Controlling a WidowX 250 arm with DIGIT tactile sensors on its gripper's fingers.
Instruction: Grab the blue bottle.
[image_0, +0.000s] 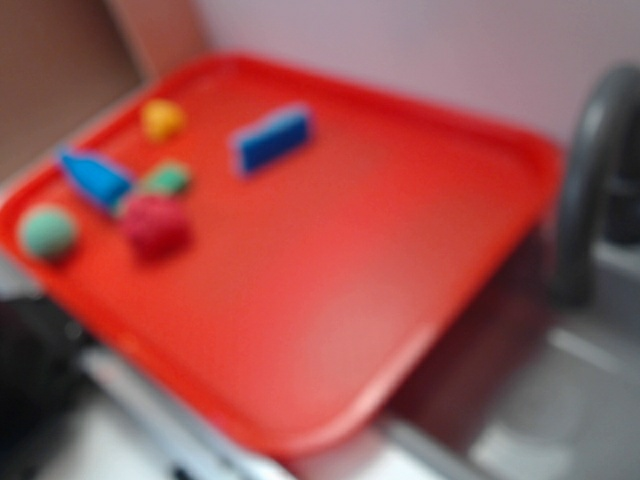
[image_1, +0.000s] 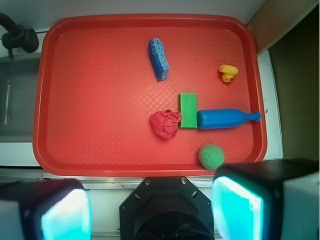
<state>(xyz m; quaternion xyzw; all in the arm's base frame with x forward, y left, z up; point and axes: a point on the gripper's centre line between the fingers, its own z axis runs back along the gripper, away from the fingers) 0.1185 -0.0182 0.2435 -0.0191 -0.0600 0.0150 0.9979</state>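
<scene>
Pincer (image_1: 150, 212) spread wide open, empty, high above the near edge of the red plastic tray (image_1: 100, 125). Ahead and to the right, sky-blue tapered toy bottle (image_1: 225, 119) on its side, base touching the green rectangular block (image_1: 188, 110), green knitted ball (image_1: 211, 156) nearer.

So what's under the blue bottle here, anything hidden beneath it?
The blue bottle lies flat on the red tray, its base end against the green block. Only tray surface shows around it; whatever is directly beneath is covered by the bottle itself.
</scene>
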